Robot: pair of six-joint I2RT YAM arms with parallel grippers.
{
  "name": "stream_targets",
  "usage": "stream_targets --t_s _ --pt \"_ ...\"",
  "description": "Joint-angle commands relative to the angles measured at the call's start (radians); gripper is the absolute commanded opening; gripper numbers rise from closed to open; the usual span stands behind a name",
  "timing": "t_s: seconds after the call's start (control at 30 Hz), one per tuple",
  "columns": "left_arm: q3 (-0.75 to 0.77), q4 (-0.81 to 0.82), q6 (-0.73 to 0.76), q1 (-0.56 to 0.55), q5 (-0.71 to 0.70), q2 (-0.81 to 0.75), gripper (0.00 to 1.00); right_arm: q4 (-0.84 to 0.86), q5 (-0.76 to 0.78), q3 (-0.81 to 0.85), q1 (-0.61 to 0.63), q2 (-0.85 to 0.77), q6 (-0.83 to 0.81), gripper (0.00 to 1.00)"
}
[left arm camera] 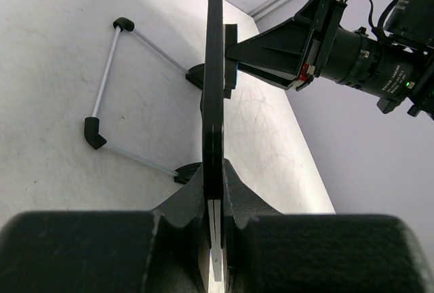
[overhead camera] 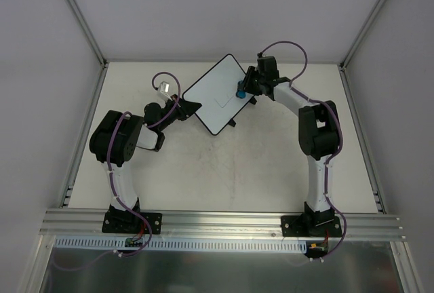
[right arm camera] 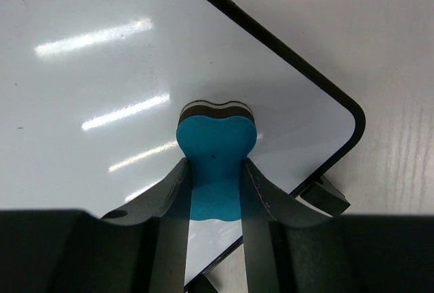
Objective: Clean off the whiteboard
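The whiteboard [overhead camera: 211,103], white with a black frame, sits tilted at the back middle of the table. A faint thin line shows near its middle in the top view. My left gripper [overhead camera: 192,108] is shut on its left edge. In the left wrist view the board [left arm camera: 215,83] is edge-on between my fingers [left arm camera: 217,174]. My right gripper [overhead camera: 247,89] is shut on the blue eraser [overhead camera: 240,92] and presses it on the board's right part. In the right wrist view the eraser [right arm camera: 217,147] lies flat on the white surface [right arm camera: 102,69] near a corner, between the right gripper's fingers [right arm camera: 215,165].
The board's wire stand with black feet [left arm camera: 105,79] rests on the table behind it. A black foot [right arm camera: 327,198] shows under the board's corner. The right arm's wrist and camera [left arm camera: 352,55] are close in front of the board. White walls and frame posts [overhead camera: 85,22] enclose the table.
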Motion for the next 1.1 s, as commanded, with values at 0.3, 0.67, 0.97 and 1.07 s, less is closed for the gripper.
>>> stream_targets --t_s 0.3,0.67,0.97,1.07 --pt "-0.018 0.292 0.024 -0.011 0.065 -0.012 0.00 -0.045 0.020 -0.035 0.168 -0.045 -0.221 0.00" --pt "-0.004 0.274 0.027 -0.014 0.070 -0.008 0.00 0.025 -0.024 -0.091 0.304 -0.114 -0.400 0.00" --pt "-0.008 0.274 0.025 -0.014 0.068 -0.012 0.00 0.024 -0.012 -0.085 0.360 -0.117 -0.488 0.00" --pt "-0.007 0.274 0.024 -0.014 0.068 -0.014 0.00 0.024 0.003 -0.085 0.351 -0.114 -0.466 0.00"
